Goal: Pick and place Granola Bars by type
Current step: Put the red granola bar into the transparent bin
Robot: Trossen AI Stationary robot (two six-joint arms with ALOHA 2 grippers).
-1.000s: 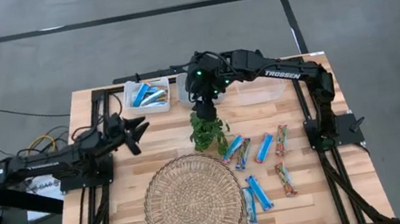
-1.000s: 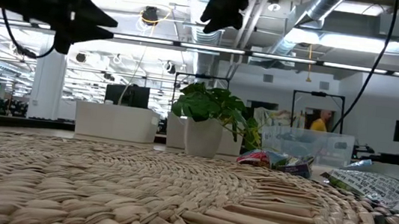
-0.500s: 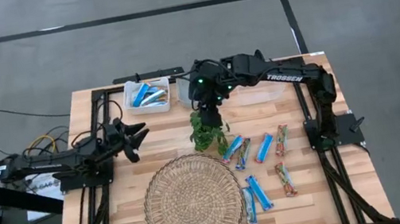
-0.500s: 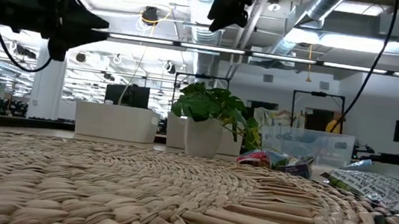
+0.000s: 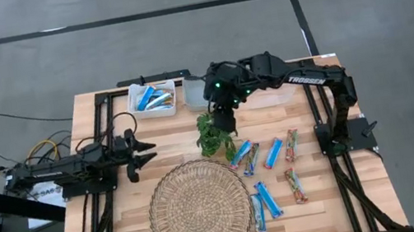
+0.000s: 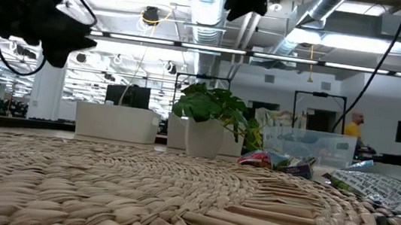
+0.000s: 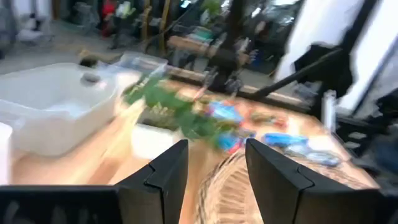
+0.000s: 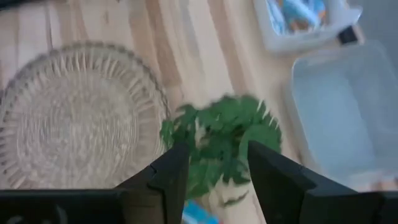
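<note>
Several granola bars lie flat on the wooden table right of a round woven mat (image 5: 199,209): blue ones (image 5: 273,153) (image 5: 266,200) and reddish ones (image 5: 291,144) (image 5: 293,186). More blue bars (image 5: 156,99) lie in a white bin (image 5: 133,103) at the far side. My right gripper (image 5: 224,120) is open and empty, high above the small green plant (image 5: 214,136), which shows between its fingers in the right wrist view (image 8: 217,134). My left gripper (image 5: 142,151) is open and empty, above the table left of the mat.
A clear plastic bin (image 5: 266,96) stands at the far side, partly under my right arm, and shows in the right wrist view (image 8: 336,112). The potted plant (image 6: 212,114) stands between the bins and the mat. Black frame rails run along both table sides.
My left gripper has swung toward the table's near edge and come lower, staying open. My right gripper has shifted a little toward the table's right and near edges, staying over the plant and closing a little. No bar has moved.
</note>
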